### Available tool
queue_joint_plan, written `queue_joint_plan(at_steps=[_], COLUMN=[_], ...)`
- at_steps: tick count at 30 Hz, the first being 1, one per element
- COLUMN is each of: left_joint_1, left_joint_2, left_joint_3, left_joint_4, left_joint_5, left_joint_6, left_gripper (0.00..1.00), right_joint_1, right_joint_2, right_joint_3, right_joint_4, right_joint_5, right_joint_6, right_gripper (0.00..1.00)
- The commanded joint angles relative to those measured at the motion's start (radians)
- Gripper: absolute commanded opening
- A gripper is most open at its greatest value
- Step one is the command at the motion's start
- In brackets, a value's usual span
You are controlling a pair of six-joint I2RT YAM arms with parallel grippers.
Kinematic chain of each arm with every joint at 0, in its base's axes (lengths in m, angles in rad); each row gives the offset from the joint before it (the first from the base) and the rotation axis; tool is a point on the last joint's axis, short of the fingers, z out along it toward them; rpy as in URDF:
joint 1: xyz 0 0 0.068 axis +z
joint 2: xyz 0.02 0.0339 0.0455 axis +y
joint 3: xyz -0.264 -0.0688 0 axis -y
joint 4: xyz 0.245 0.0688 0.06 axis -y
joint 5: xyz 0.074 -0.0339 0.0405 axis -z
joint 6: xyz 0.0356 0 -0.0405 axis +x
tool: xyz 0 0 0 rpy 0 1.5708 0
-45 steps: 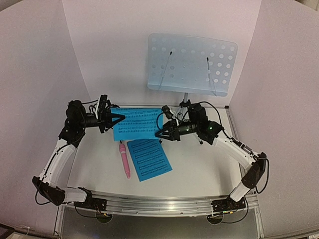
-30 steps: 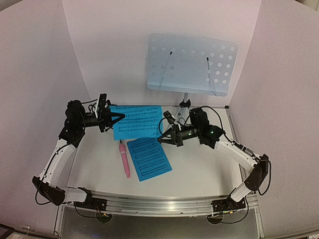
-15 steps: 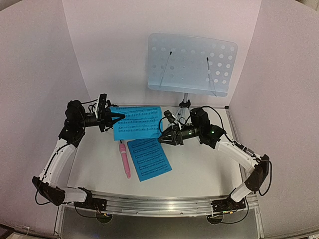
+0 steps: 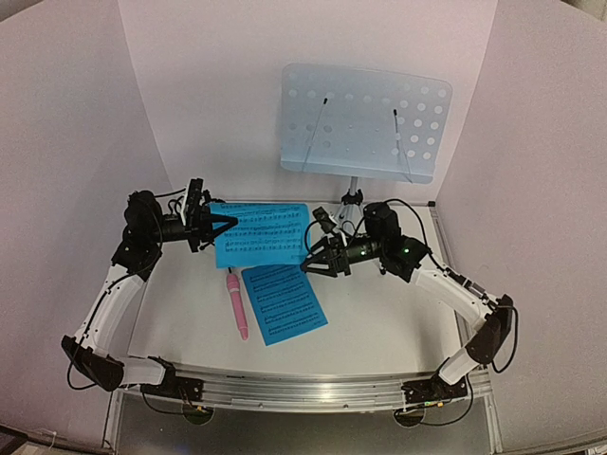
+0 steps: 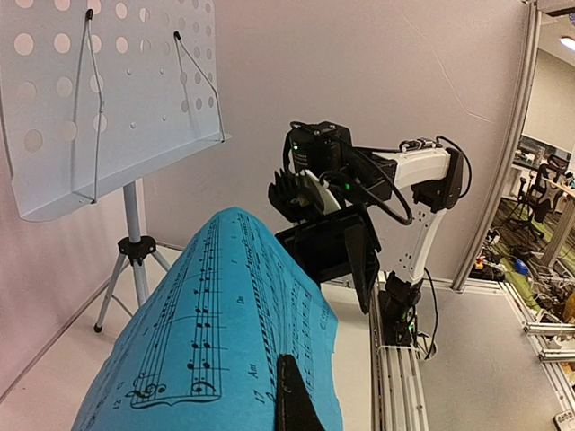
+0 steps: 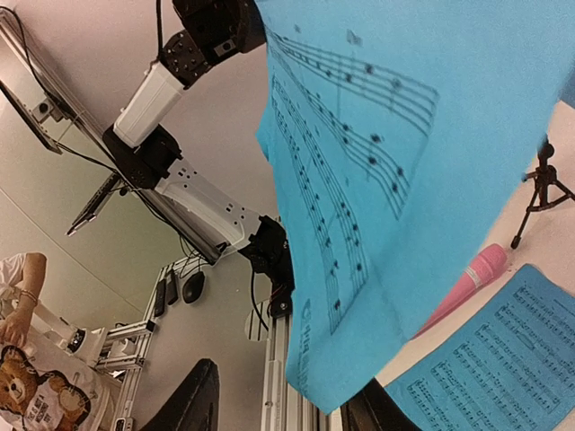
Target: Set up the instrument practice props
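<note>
My left gripper (image 4: pixel 224 226) (image 5: pixel 293 395) is shut on the left edge of a bright blue sheet-music page (image 4: pixel 262 234) (image 5: pixel 216 332), holding it above the table. At the page's right edge my right gripper (image 4: pixel 309 264) (image 6: pixel 283 409) stands open, and the page's loose corner (image 6: pixel 328 382) hangs between its spread fingers. A second blue page (image 4: pixel 285 303) (image 6: pixel 503 359) lies flat on the table beside the pink microphone (image 4: pixel 236 305) (image 6: pixel 467 283). The pale-blue perforated music stand (image 4: pixel 365 123) (image 5: pixel 81 90) rises at the back on its silver tripod (image 4: pixel 349 202). The right wrist view shows a small black tripod (image 6: pixel 542 180).
White walls close in the back and both sides. The aluminium rail (image 4: pixel 303 389) with both arm bases runs along the near edge. The music stand's tripod legs (image 5: pixel 121 269) spread just behind the held page.
My right gripper has opened and let go of the held page's right edge. The left gripper keeps its grip and has not moved.
</note>
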Motion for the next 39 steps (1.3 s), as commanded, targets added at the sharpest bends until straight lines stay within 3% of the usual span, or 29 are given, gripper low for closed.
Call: queue_joint_plan(at_steps=[1, 5, 9, 12, 22, 26, 39], left_joint_1=[0.005, 0.005, 0.005, 0.005, 0.005, 0.005, 0.005], left_joint_2=[-0.011, -0.013, -0.017, -0.020, -0.022, -0.017, -0.032], left_joint_3=[0.033, 0.028, 0.026, 0.023, 0.020, 0.022, 0.010], left_joint_4=[0.024, 0.022, 0.021, 0.014, -0.001, 0.001, -0.014], left_joint_5=[0.015, 0.015, 0.012, 0.011, 0.008, 0.008, 0.007], left_joint_6=[-0.002, 0.001, 0.005, 0.013, 0.032, 0.030, 0.048], left_gripper=[0.00, 0.00, 0.00, 0.00, 0.00, 0.00, 0.00], right_joint_1=[0.000, 0.000, 0.000, 0.000, 0.000, 0.000, 0.000], right_joint_2=[0.005, 0.017, 0.023, 0.009, -0.071, -0.079, -0.100], right_joint_3=[0.062, 0.068, 0.068, 0.042, -0.054, -0.043, -0.052], right_joint_4=[0.047, 0.061, 0.061, 0.061, 0.061, 0.063, 0.069], right_joint_5=[-0.020, -0.019, -0.025, -0.023, 0.004, 0.019, 0.058], right_joint_6=[-0.005, -0.001, 0.018, 0.030, 0.052, 0.051, 0.054], right_gripper=[0.43, 0.37, 0.21, 0.16, 0.16, 0.13, 0.16])
